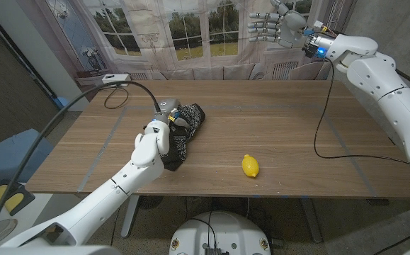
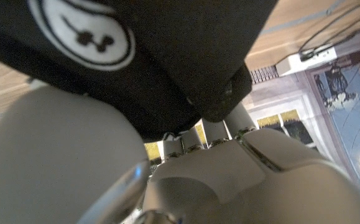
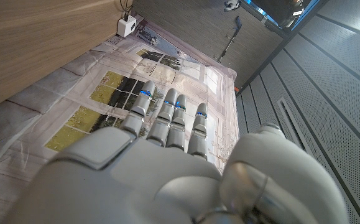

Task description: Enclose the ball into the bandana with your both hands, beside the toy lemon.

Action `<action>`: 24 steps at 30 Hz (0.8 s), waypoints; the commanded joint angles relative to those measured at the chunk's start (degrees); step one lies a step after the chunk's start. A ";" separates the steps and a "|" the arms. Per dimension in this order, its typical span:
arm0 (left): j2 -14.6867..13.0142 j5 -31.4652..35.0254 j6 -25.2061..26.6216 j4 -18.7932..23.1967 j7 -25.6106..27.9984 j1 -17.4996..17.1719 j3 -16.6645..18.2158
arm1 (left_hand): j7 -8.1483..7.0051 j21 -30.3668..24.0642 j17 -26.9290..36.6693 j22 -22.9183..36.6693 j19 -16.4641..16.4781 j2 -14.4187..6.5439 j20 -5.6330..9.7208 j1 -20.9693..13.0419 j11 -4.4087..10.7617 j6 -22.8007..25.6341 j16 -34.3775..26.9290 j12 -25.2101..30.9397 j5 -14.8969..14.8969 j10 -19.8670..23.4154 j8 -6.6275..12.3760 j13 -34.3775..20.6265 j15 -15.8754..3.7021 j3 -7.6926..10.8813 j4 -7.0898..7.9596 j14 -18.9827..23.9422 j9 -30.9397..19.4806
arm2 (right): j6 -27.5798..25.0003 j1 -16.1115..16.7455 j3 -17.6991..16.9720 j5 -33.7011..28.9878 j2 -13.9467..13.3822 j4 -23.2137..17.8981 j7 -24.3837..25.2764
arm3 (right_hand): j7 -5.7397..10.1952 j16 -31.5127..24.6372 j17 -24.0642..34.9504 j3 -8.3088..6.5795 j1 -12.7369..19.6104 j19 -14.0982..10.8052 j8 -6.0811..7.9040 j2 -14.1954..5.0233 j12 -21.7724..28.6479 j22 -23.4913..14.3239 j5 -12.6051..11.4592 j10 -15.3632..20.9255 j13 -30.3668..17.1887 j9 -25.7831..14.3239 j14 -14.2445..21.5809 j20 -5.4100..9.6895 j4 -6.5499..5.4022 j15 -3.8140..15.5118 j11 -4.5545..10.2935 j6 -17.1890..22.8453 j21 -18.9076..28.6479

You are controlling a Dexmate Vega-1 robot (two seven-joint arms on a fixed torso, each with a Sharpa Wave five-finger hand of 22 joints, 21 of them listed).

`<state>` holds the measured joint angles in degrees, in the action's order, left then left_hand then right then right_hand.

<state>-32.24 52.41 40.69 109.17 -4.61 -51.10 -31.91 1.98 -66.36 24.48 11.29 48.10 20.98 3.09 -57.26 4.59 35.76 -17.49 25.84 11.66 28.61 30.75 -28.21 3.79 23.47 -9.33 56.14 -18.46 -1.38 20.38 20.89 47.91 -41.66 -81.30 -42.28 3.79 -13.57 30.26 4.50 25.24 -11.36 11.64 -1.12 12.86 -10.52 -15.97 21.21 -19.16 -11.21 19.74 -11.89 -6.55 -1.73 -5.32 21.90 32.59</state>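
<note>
The left hand (image 1: 163, 127) grips one black bandana (image 1: 189, 120), bunched left of centre on the table (image 1: 282, 127); whether a ball sits inside, I cannot tell. One lemon (image 1: 250, 166) lies right of it, apart. The right hand (image 1: 279, 28) is raised, released, fingers spread.

From my station I saw the wooden surface (image 1: 275, 134) reaching to a far backdrop curtain (image 1: 190, 35) printed with sunlit windows and green trees. A grey panelled wall (image 3: 329, 93) stood at the right, a dark wall (image 1: 6, 92) at the left, and black cables (image 1: 325, 120) trailed over the wood.
</note>
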 commanded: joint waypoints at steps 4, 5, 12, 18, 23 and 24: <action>-4.85 -23.84 4.95 0.64 -0.58 4.38 -0.76 | -2.60 -2.94 0.28 -0.58 -4.39 -23.20 7.63 -24.14 -0.81 -15.64 0.60 -3.41 -0.12 -2.04 -7.54 2.06 -17.10 1.28 0.05 12.80 1.34 | 0.26 -2.28 1.22 -1.15 1.64 3.06 -1.00 | -0.14 -0.26 0.03 0.37 0.14 -0.27 0.09 -0.19 0.15 -0.23 -0.37 0.54 0.01 -0.10 0.61 -0.05 -0.23 0.08 0.19 0.13 -0.45; -5.31 -23.92 5.94 0.84 -0.25 4.90 -1.63 | -2.30 -3.04 0.21 -0.68 -4.53 -23.29 7.62 -24.24 -0.68 -17.17 0.77 -3.66 -0.08 -2.29 -8.43 2.23 -17.13 1.50 0.01 12.71 1.61 | 0.20 -2.55 1.28 -0.93 1.85 3.50 -1.56 | -0.14 -0.26 0.02 0.40 0.13 -0.29 0.09 -0.18 0.15 -0.23 -0.38 0.56 0.01 -0.10 0.61 -0.02 -0.23 0.06 -0.04 0.12 -0.46; -8.98 -24.71 14.21 2.65 -2.13 9.52 -7.53 | -2.11 -1.56 -1.29 -1.36 -7.63 -20.95 4.87 -20.56 -0.72 -21.95 4.23 -5.48 -0.32 -4.39 -12.37 3.29 -17.38 0.31 1.06 6.65 3.62 | 0.50 -3.29 1.71 -1.60 2.36 4.28 -1.81 | -0.26 -0.27 -0.03 0.50 0.10 -0.32 0.06 -0.25 0.13 -0.23 -0.42 0.51 0.00 -0.10 0.57 -0.01 -0.23 0.06 -0.03 0.05 -0.58; -11.37 -23.21 18.30 3.99 0.00 12.16 -12.80 | -2.66 5.75 -4.70 -1.46 -23.98 -21.63 -5.14 -8.68 -1.01 -21.99 7.08 -9.71 -0.95 -9.26 -16.59 4.97 -12.31 -1.96 4.56 -17.60 6.50 | 0.84 -3.70 1.94 -2.18 2.68 4.90 -1.77 | -0.31 -0.28 -0.08 0.59 0.09 -0.39 0.04 -0.29 0.15 -0.24 -0.46 0.60 0.00 -0.10 0.57 0.02 -0.21 0.01 0.00 0.00 -0.67; -12.05 -24.92 20.28 5.48 2.08 12.19 -13.32 | -4.98 19.54 -9.08 -1.49 -48.24 -21.36 -14.65 2.84 -5.18 -29.39 7.62 -15.16 -0.94 -22.68 -20.34 7.98 -0.67 -7.53 6.69 -44.79 7.30 | 0.99 -4.06 2.03 -2.17 3.09 5.71 -2.22 | -0.32 -0.31 -0.11 0.67 0.05 -0.43 0.04 -0.33 0.12 -0.24 -0.48 0.55 0.00 -0.10 0.63 0.02 -0.21 -0.05 0.00 -0.02 -0.75; -12.50 -24.86 21.13 5.76 1.35 13.03 -14.39 | -5.12 21.13 -9.81 -1.47 -50.46 -21.60 -15.19 3.98 -5.48 -30.35 7.48 -15.31 -0.86 -24.56 -20.35 8.44 0.13 -7.96 6.93 -47.04 7.34 | 0.93 -4.15 1.95 -1.76 3.34 6.11 -2.61 | -0.32 -0.33 -0.12 0.70 0.03 -0.44 0.04 -0.34 0.11 -0.25 -0.49 0.54 0.00 -0.10 0.66 0.01 -0.22 0.01 0.00 -0.02 -0.77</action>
<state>-41.62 30.13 55.34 112.35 -6.39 -40.95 -41.21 -2.35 -50.11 16.56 9.61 5.47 2.78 -9.51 -55.17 0.45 8.35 -9.94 11.57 10.32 9.20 11.00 -20.90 0.37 17.09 -3.19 17.69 -11.20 -0.78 17.18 22.53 46.24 -39.27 -76.94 -43.99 3.79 -13.56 29.99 4.76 25.24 -11.35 11.64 -1.11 12.86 -10.52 -15.97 21.21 -19.16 -11.21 19.74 -11.90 -6.77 -1.73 -5.32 21.90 32.16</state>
